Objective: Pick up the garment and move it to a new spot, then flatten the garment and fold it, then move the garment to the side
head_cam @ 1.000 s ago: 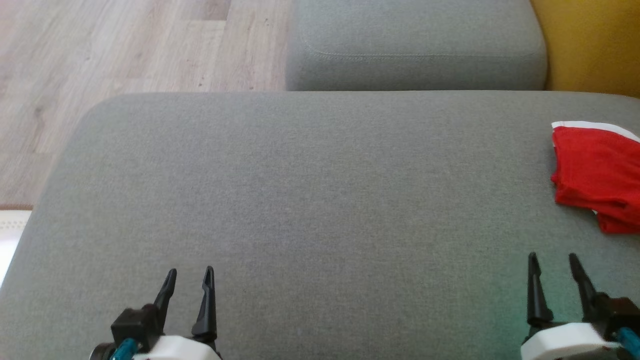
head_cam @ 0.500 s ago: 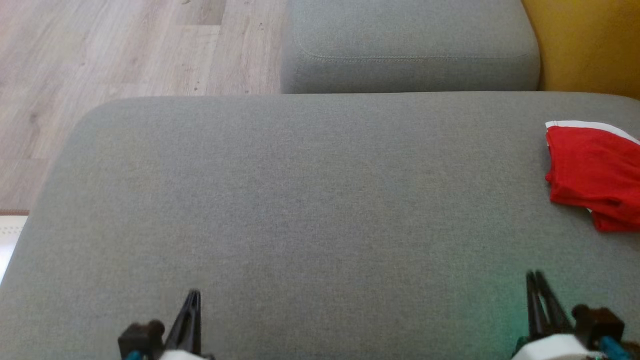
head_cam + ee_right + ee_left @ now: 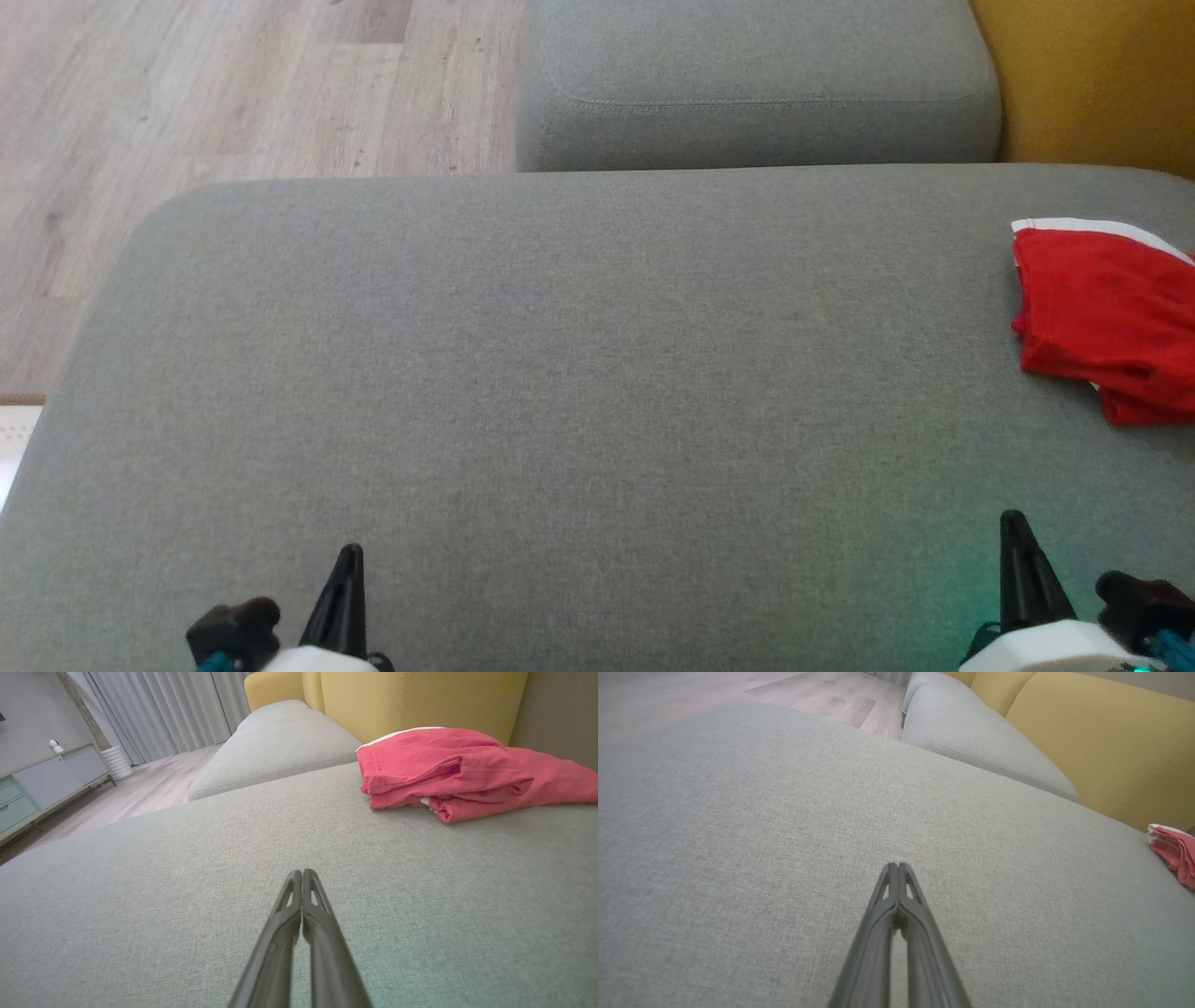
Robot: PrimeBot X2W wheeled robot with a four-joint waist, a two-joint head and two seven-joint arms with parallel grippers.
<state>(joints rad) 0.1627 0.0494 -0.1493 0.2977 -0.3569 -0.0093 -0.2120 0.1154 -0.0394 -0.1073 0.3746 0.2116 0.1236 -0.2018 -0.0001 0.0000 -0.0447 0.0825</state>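
Garment (image 3: 1106,317) placement is judged complete or nearly so: the red piece with white trim lies folded in layers at the right end of the grey sofa seat (image 3: 579,373), near the yellow backrest (image 3: 420,700) and well apart from both pincers. The left pincer (image 3: 347,555) and the right pincer (image 3: 1013,518) are closed, fingers pressed together, with nothing between them, and are seen at the near edge of the seat. If the step in hand is taken as clearing the arms from the work, no pass should be made over the fold. The right pincer, being the nearer to the garment, should be led away from it rather than across it, so that the layers are not dragged. Should the fold need correction, the pincers must first be opened and the approach made low, from the near edge of the cloth. In the head view the garment is cut off by the right border, so its full extent cannot be established. The kind of garment cannot be determined. A small white patch at the lower fold may be trim or a label. Contact between fingertips and seat cannot be confirmed.
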